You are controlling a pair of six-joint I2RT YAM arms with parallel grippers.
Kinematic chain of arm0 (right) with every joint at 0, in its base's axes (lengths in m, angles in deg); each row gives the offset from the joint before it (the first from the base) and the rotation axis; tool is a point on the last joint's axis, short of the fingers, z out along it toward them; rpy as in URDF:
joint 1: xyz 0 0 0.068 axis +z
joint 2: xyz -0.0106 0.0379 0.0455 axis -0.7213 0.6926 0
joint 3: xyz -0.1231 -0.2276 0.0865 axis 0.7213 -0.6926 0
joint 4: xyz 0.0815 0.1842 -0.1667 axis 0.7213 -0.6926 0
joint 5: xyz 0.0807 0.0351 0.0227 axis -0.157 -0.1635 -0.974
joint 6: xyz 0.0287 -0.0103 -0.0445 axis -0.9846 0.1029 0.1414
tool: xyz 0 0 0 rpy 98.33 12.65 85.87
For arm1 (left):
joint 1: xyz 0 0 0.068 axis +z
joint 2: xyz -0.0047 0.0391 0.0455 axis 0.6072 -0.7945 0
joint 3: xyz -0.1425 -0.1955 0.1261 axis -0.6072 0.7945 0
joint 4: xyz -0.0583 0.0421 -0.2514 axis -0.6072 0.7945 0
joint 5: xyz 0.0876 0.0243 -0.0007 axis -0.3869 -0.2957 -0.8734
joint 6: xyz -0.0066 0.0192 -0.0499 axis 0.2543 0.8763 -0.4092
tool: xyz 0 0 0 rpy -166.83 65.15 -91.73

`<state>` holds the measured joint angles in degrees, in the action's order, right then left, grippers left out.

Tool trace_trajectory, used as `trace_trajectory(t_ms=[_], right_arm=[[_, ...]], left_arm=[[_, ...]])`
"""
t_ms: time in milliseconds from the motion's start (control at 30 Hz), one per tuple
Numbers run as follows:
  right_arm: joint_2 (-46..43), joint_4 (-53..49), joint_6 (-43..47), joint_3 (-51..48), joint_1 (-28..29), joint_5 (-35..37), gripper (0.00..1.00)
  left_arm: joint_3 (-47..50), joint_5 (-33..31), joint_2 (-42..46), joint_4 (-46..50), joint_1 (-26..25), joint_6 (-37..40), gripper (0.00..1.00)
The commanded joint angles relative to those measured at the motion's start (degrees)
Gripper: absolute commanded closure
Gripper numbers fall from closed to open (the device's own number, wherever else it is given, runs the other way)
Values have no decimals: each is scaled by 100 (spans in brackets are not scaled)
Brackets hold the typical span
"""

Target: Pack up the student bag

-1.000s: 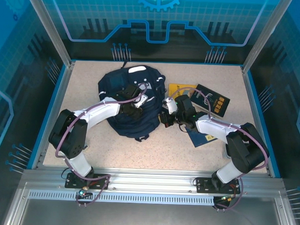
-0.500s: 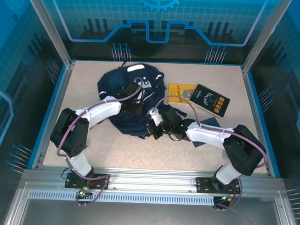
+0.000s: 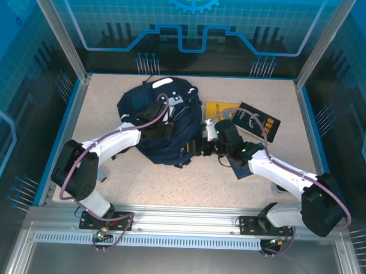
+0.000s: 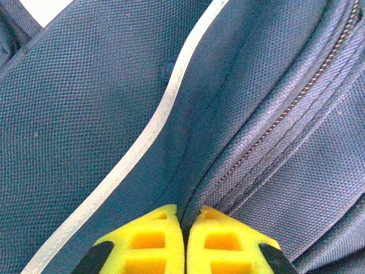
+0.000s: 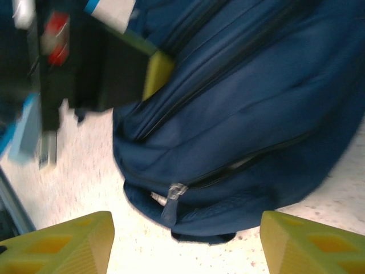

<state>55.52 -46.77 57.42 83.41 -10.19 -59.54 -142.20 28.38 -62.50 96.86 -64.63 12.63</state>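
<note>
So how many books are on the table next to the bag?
3: a yellow book right of the student bag, a dark book against its right side, and a blue book partly under the right arm. More may hide under the right arm.

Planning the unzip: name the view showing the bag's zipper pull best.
Right wrist: the zipper pull hangs large and close on the student bag. Top external shows the whole bag, the pull too small to tell. Left wrist shows zipper teeth.

free: bare table (image 3: 169, 184) along near edge | blocked: student bag (image 3: 180, 134) centre-left, books (image 3: 261, 123) right of it
</note>
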Motion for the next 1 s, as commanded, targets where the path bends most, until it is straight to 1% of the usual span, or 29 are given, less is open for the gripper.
trace_trajectory(t_ms=[0, 100, 233, 333, 467, 667, 800, 967], right_arm=[[168, -901, -939, 530, -231, -224, 30], [524, -1156, -1268, 989, -328, -345, 31], [1098, -1121, -1630, 1477, -446, -661, 35], [1492, -1155, -1801, 1769, -450, -740, 39], [1868, -1100, -1932, 1979, -451, -905, 40], [2092, -518, -2006, 1957, -428, -1481, 39], [2160, -194, -2091, 1911, -423, -1629, 32], [2355, -33, -2307, 2040, -415, -1673, 31]], left_arm=[[116, 228, 418, -467, 31, -10, 100], [195, 339, 573, -529, 36, 25, 100], [276, 416, 750, -565, 42, 86, 100], [302, 460, 806, -548, 38, 107, 100], [363, 512, 850, -574, 36, 105, 100], [390, 661, 838, -574, 36, 105, 100], [389, 714, 830, -561, 37, 87, 100], [415, 818, 860, -557, 37, 62, 100]])
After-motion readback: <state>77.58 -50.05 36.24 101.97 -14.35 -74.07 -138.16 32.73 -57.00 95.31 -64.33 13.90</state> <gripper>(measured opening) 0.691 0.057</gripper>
